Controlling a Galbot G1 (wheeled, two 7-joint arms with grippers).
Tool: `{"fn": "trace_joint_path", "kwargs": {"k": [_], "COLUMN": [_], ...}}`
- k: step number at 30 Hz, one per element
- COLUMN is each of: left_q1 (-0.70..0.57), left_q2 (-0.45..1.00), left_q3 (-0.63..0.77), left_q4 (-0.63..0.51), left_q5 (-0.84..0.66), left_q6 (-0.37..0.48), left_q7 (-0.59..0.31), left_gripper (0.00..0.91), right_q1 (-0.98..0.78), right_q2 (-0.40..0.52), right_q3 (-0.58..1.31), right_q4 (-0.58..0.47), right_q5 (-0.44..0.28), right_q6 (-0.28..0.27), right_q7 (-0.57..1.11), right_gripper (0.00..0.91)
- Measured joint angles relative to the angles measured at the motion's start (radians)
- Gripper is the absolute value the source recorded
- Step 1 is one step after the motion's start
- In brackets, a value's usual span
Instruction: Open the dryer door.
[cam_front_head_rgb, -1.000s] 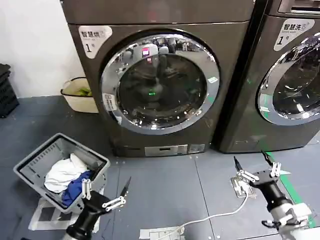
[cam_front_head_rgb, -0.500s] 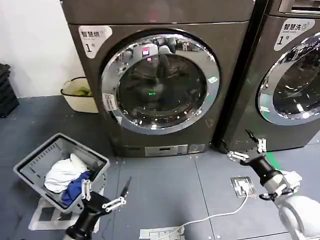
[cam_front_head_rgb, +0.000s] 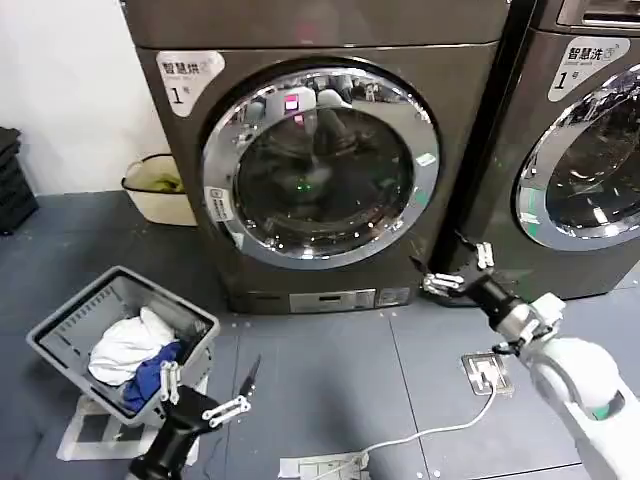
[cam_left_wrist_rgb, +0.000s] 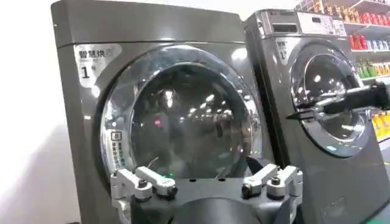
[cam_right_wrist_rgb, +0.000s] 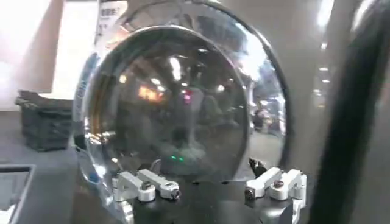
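The dryer door (cam_front_head_rgb: 320, 170) is shut against the front of the left machine; it has a wide chrome ring, dark glass and a small white sticker on its right side. My right gripper (cam_front_head_rgb: 447, 264) is open, just off the door's lower right rim, in front of the machine's corner. In the right wrist view the door (cam_right_wrist_rgb: 177, 103) looms close beyond the open right gripper (cam_right_wrist_rgb: 206, 165). My left gripper (cam_front_head_rgb: 208, 380) hangs open low by the laundry basket, facing the door (cam_left_wrist_rgb: 183, 122) from farther back; its fingertips frame nothing in the left wrist view (cam_left_wrist_rgb: 202, 165).
A second dark machine (cam_front_head_rgb: 590, 150) with a similar chrome door stands right of the dryer. A grey laundry basket (cam_front_head_rgb: 60, 335) holding clothes sits on the floor at left, with a beige bin (cam_front_head_rgb: 160, 195) behind it. A floor socket (cam_front_head_rgb: 487, 372) and white cable (cam_front_head_rgb: 420, 435) lie below my right arm.
My right gripper has risen from the floor near the socket and moved left toward the dryer door's lower right rim. The left gripper and door have not moved.
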Motion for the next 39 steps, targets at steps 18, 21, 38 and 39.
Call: {"fn": "trace_joint_path", "kwargs": {"k": [18,21,38,39], "left_q1": [0.000,0.000,0.005,0.005], "left_q2": [-0.009,-0.010,-0.015,-0.015], "left_q3": [0.000,0.000,-0.006,-0.008], "left_q4": [0.000,0.001,-0.003,-0.003], "left_q5": [0.006,0.006,0.009,0.009], "left_q6": [0.000,0.000,0.000,0.000], "left_q7": [0.002,0.002,0.003,0.003], "left_gripper": [0.907,0.907,0.907,0.907], "right_q1": [0.282,0.319,0.465,0.472], "right_q2": [0.067,0.084,0.166,0.171], "right_q3": [-0.260,-0.295,-0.436,-0.444], "right_q4": [-0.124,-0.144,-0.247,-0.253], "right_q5": [0.068,0.068,0.066,0.065], "right_q6": [-0.009,-0.009,-0.006,-0.005], "right_q7": [-0.002,-0.001,0.001,0.002], "right_gripper": [0.907,0.907,0.907,0.907]}}
